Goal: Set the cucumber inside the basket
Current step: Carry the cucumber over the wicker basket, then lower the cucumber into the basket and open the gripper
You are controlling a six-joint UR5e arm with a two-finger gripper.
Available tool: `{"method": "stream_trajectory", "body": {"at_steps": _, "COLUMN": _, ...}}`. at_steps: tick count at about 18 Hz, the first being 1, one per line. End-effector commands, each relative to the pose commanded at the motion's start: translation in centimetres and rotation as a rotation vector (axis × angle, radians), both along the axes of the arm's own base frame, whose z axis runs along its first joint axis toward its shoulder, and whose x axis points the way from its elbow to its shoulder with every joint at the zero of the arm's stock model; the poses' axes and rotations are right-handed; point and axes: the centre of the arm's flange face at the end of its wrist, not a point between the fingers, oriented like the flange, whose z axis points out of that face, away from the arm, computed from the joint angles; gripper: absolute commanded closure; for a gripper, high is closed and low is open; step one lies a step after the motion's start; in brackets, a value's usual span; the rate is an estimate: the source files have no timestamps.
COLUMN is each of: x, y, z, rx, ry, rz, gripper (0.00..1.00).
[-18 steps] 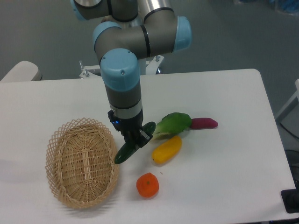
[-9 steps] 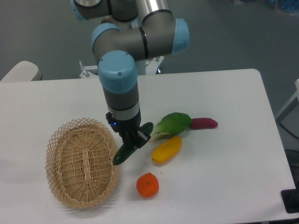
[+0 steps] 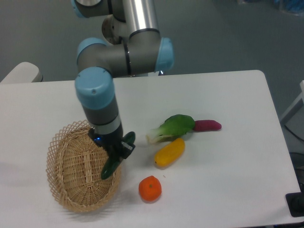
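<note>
Gripping the slim dark-green cucumber [image 3: 115,157] mid-length, our gripper [image 3: 118,151] holds it tilted above the tan wicker basket [image 3: 64,190]; we judge it stiff, light, smooth-skinned.

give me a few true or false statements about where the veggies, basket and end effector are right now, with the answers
1. The end effector grips the cucumber above the right rim of the basket. True.
2. The cucumber lies flat on the basket floor. False: it hangs tilted in the grip, lower end over the basket's right side.
3. The orange fruit sits on the table right of the basket. True.
4. The yellow vegetable is inside the basket. False: it rests on the table, below the leafy green vegetable.
5. The purple vegetable is left of the basket. False: it lies far right, beside the leafy one.
</note>
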Motion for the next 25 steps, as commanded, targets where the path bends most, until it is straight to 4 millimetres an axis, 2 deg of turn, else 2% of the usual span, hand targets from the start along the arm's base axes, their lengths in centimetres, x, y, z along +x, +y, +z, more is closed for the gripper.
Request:
{"method": "stream_trajectory", "body": {"at_steps": 3, "x": 3.5, "y": 0.6, "z": -1.3, "rx": -0.018, "ry": 0.056, "rz": -0.128, "gripper": 0.71}}
{"method": "stream_trajectory", "body": {"at_steps": 6, "x": 6.0, "y": 0.4, "z": -3.4, "rx": -0.065, "ry": 0.06, "rz": -0.162, "gripper": 0.71}}
{"method": "stream_trajectory", "body": {"at_steps": 9, "x": 7.8, "y": 0.7, "z": -4.4, "rx": -0.084, "ry": 0.058, "rz": -0.182, "gripper": 0.71}}
{"method": "stream_trajectory", "body": {"at_steps": 14, "x": 8.9, "y": 1.0, "z": -6.4, "rx": -0.106, "ry": 0.041, "rz": -0.147, "gripper": 0.7}}
{"method": "stream_trajectory", "body": {"at_steps": 22, "x": 9.1, "y": 1.7, "z": -6.9, "rx": -0.077, "ry": 0.043, "rz": -0.061, "gripper": 0.7}}
{"method": "stream_trajectory", "body": {"at_steps": 25, "x": 9.1, "y": 1.7, "z": -7.1, "rx": -0.08, "ry": 0.043, "rz": -0.061, "gripper": 0.61}}
